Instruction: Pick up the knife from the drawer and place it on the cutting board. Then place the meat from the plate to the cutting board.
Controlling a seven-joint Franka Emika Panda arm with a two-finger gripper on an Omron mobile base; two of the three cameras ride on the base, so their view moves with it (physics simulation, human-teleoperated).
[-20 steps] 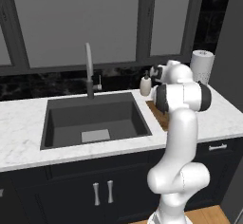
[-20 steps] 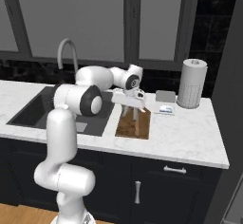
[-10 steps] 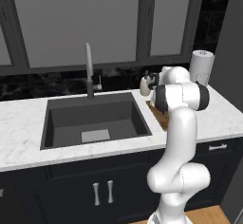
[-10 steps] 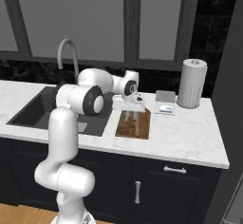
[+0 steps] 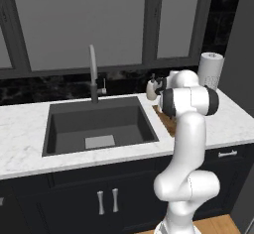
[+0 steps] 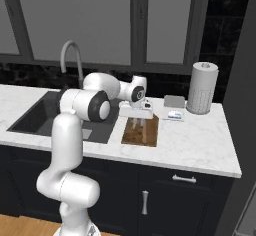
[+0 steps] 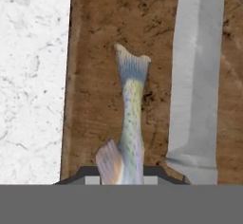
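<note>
White marble counter [image 7: 31,76] fills the left side of the hand view, and the reddish-brown cutting board [image 7: 95,52] begins right beside it. At the lower centre of that frame the meat [image 7: 129,123], a slim speckled fish with a forked tail, rises from between the finger tips, so the gripper [image 7: 124,178] is clamped on it above the board. Further right, the knife [image 7: 197,76] lies flat on the board, its silver blade running top to bottom. In the right base view the gripper [image 6: 137,119] hangs over the cutting board [image 6: 141,131] at centre frame, with a paper towel roll [image 6: 202,87] at the upper right.
</note>
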